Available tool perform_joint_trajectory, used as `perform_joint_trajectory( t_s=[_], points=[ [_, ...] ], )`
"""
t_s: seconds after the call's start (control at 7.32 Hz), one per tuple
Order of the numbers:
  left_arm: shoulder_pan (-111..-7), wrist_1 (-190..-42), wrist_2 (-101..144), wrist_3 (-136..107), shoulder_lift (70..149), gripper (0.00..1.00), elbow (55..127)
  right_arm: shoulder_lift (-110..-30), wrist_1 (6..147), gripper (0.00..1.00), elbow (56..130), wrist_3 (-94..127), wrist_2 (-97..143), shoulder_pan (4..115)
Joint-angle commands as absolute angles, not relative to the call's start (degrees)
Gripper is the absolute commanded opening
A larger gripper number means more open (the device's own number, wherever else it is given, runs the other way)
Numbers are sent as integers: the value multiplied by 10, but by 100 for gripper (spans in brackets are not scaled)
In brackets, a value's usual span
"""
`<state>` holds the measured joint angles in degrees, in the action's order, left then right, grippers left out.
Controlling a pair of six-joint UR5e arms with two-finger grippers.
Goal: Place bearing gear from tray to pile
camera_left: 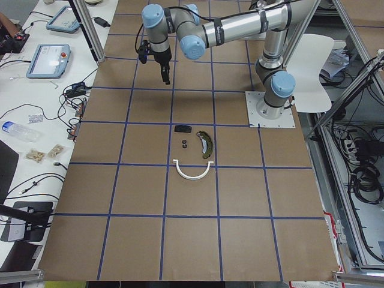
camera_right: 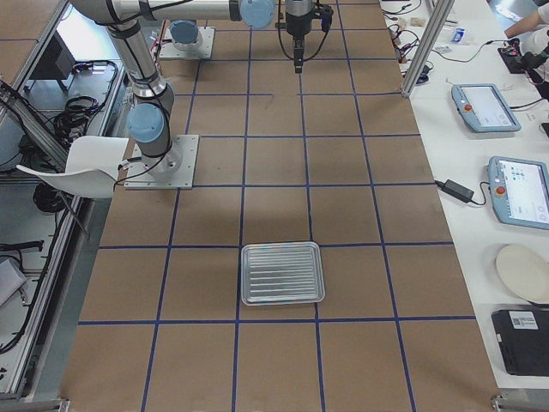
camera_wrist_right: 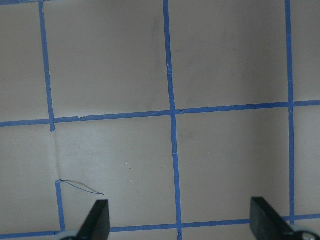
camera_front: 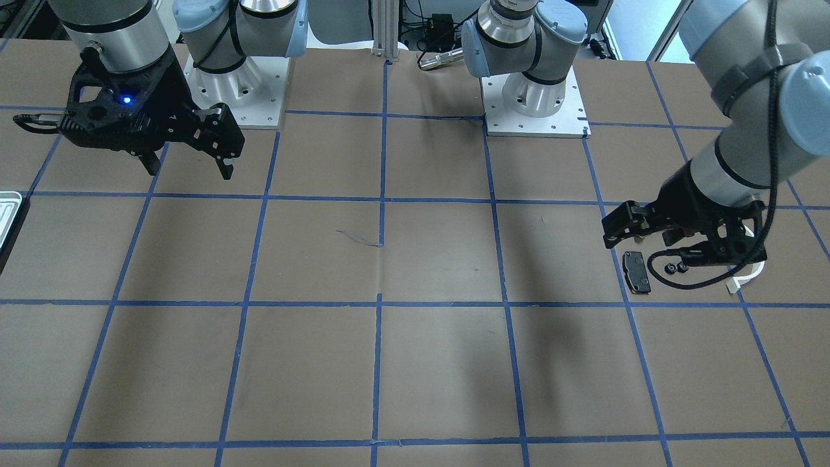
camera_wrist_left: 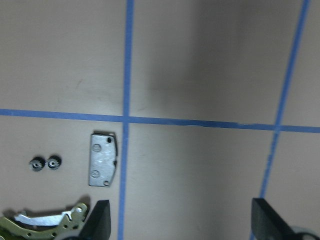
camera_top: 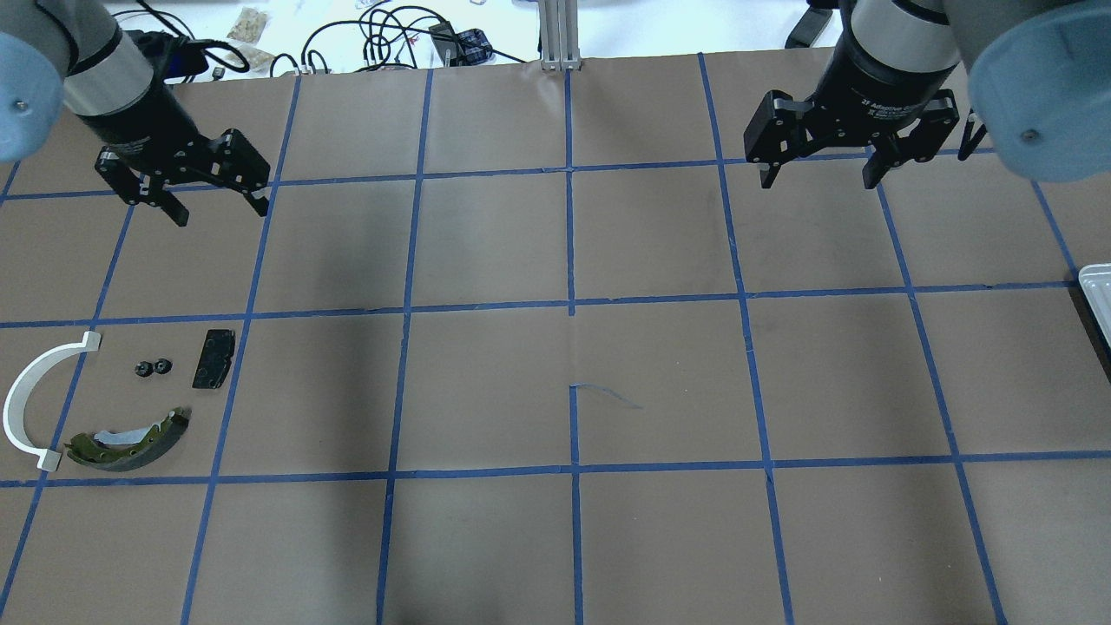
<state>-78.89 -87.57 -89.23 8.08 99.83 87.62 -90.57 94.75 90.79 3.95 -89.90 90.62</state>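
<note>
Two bearing gears (camera_top: 154,368) lie side by side on the table inside the pile, between the white arc strip (camera_top: 35,399) and the black pad (camera_top: 213,358), above the olive brake shoe (camera_top: 130,438). The left wrist view shows the gears (camera_wrist_left: 44,163), the pad (camera_wrist_left: 102,159) and the shoe (camera_wrist_left: 45,225). My left gripper (camera_top: 219,211) is open and empty, hovering just beyond the pile. The tray (camera_right: 281,273) holds nothing that I can see. It also shows at the right edge of the overhead view (camera_top: 1098,295). My right gripper (camera_top: 819,182) is open and empty, above bare table far from the tray.
The brown table is marked with a blue tape grid (camera_top: 570,308). The two arm bases (camera_front: 535,97) stand at the robot's side. Cables and small items lie beyond the far edge (camera_top: 391,39).
</note>
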Motion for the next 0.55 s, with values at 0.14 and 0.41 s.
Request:
perform_joint_trajectory(
  t_s=[0.14, 0.41],
  points=[
    [-842, -884, -877, 50, 962, 100, 867, -905, 947, 100, 908, 40, -899, 906],
    [-865, -895, -810, -2, 929, 100, 883, -906, 947, 100, 908, 40, -899, 906]
  ],
)
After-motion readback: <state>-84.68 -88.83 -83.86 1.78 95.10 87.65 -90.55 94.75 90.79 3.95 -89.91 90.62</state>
